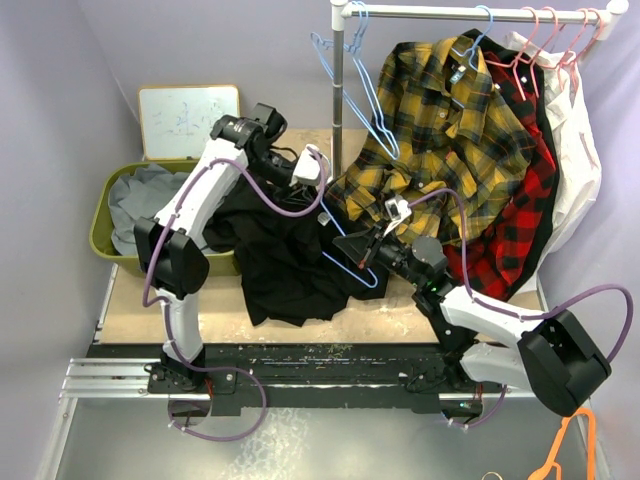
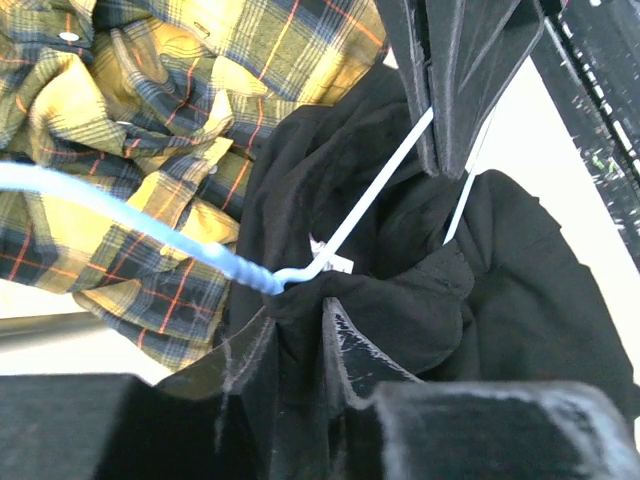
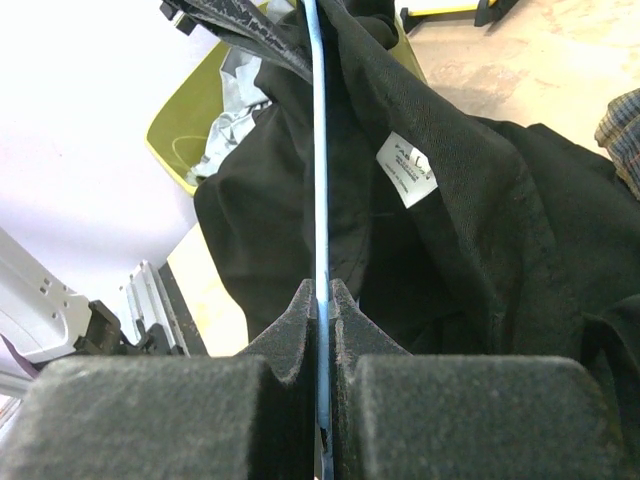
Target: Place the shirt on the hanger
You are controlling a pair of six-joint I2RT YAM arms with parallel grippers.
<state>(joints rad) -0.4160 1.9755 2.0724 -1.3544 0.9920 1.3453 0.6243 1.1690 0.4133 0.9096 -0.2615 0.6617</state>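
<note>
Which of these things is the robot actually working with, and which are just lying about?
In use:
black shirt
blue hanger

Lying about:
yellow plaid shirt
red plaid shirt
white garment
pink hangers
whiteboard
green bin with grey cloth

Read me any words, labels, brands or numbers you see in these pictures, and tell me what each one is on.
No text here can actually be read.
Whiteboard behind the green bin: faint marker scribbles, too pale and small to read.
White tag sewn inside the black shirt: a few printed lines, too small and blurred to read.
</note>
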